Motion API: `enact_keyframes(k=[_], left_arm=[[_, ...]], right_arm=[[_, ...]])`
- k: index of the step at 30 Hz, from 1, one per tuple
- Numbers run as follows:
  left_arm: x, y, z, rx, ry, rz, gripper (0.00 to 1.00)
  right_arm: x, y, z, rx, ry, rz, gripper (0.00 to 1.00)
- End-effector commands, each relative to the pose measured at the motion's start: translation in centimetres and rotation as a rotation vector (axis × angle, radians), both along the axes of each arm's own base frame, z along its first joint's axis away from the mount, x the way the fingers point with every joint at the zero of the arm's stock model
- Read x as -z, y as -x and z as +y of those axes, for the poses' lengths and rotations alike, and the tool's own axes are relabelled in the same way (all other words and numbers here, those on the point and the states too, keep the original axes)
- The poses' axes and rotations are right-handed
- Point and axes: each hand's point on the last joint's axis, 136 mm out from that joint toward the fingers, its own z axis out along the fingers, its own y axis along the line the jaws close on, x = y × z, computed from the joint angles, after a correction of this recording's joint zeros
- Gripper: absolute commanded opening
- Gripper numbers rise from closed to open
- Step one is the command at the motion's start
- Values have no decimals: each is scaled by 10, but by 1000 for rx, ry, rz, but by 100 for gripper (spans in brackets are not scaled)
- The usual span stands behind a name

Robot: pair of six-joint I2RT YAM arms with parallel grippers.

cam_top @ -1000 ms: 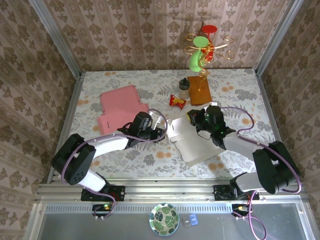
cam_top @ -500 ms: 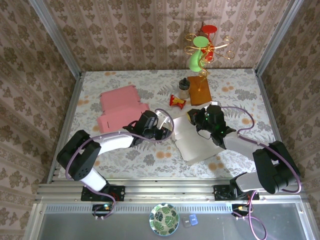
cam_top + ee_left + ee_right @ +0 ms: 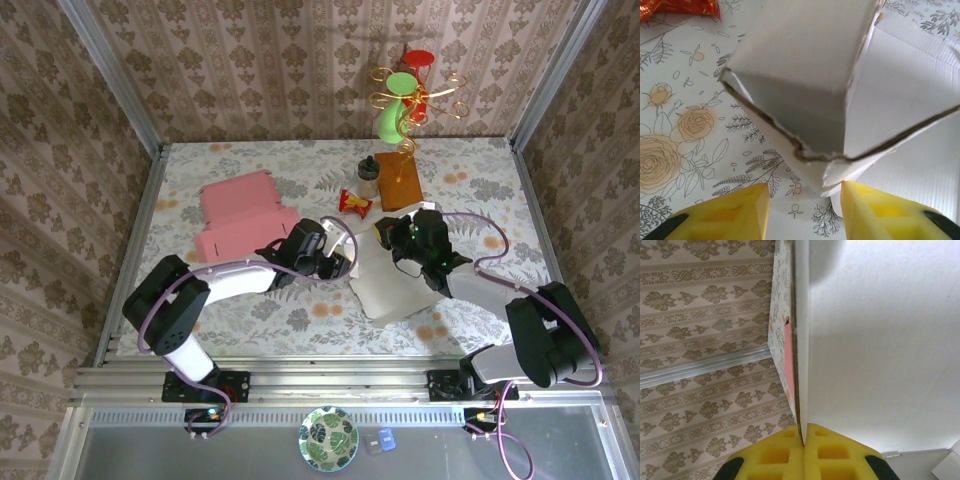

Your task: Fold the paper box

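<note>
Paper box (image 3: 400, 285) lies at the centre of the top view, white face up and skewed on the floral table (image 3: 470, 170), with its left flap lifted. Right gripper (image 3: 397, 238) is on the box's upper edge. In its wrist view both yellow pads (image 3: 835, 452) are pressed together on the card edge, the separate pink card in the background left of the edge and white to the right, so it is clamped on the box.

Left gripper (image 3: 340, 262) is at the box's left edge with jaws partly apart. In its wrist view the raised corner flap hangs just above the gap. The flap's ragged lower tip is close to the right-hand finger (image 3: 885, 212); I can't tell if they touch, but it is not pinched.

Room: there is open cloth below and lower-left of the box down to the bottom rail.

The upper side is crowded:
- red wrapper (image 3: 354, 203) near the box's upper-left corner
- small bottle (image 3: 368, 177) above the wrapper
- orange block (image 3: 400, 185) just above the right gripper
- wire stand (image 3: 405, 100) at the top edge

A flat pink card (image 3: 240, 220) lies left of centre beside the left arm, apart from the box. A bowl (image 3: 328, 438) sits at bottom centre, off the table.
</note>
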Motion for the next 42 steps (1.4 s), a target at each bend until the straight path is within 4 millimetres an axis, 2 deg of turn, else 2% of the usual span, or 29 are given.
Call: enact_keyframes(k=[1, 11, 22, 30, 42], left_arm=[[-6, -9, -5, -33, -1, -31, 44], [-3, -16, -11, -74, -9, -39, 43], [0, -23, -11, -146, -34, -37, 34], [0, -24, -16, -197, -46, -30, 33], [2, -28, -15, -340, -86, 0, 20]], right_arm=[[4, -3, 5, -7, -25, 24, 0], [16, -3, 5, 31, -46, 30, 0], [23, 2, 9, 47, -46, 58, 0], [27, 6, 14, 61, -48, 72, 0], [26, 4, 17, 82, -58, 79, 0]])
